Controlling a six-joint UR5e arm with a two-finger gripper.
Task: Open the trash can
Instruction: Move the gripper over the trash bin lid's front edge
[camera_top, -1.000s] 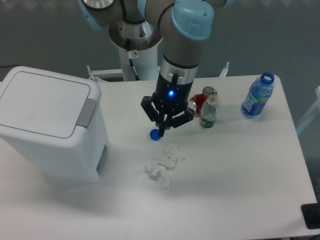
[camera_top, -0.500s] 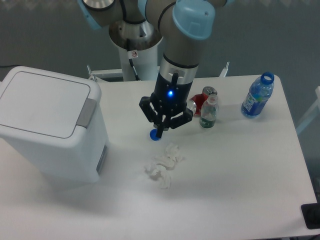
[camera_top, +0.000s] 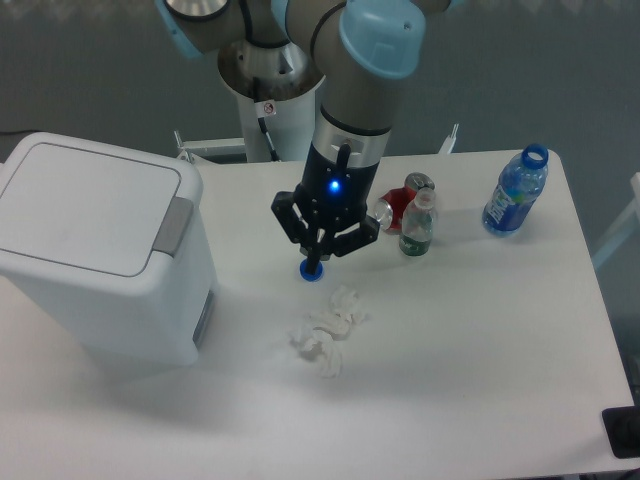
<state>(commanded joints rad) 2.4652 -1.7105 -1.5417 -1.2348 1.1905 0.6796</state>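
Observation:
The trash can (camera_top: 95, 255) is a large white boxy bin at the left of the table. Its flat lid (camera_top: 85, 205) lies shut, with a grey push tab (camera_top: 171, 224) at its right rim. My gripper (camera_top: 314, 262) hangs over the middle of the table, to the right of the bin and apart from it. Its fingers are closed together and hold nothing. The fingertips are high up, and in the top view line up with a small blue bottle cap (camera_top: 311, 273).
A crumpled white tissue (camera_top: 326, 329) lies in front of the gripper. A red can (camera_top: 397, 209) lies and a small clear bottle (camera_top: 417, 224) stands to the right of the gripper. A blue water bottle (camera_top: 516, 191) stands at the far right.
My gripper has moved slightly left, toward the trash can. Nothing else has moved.

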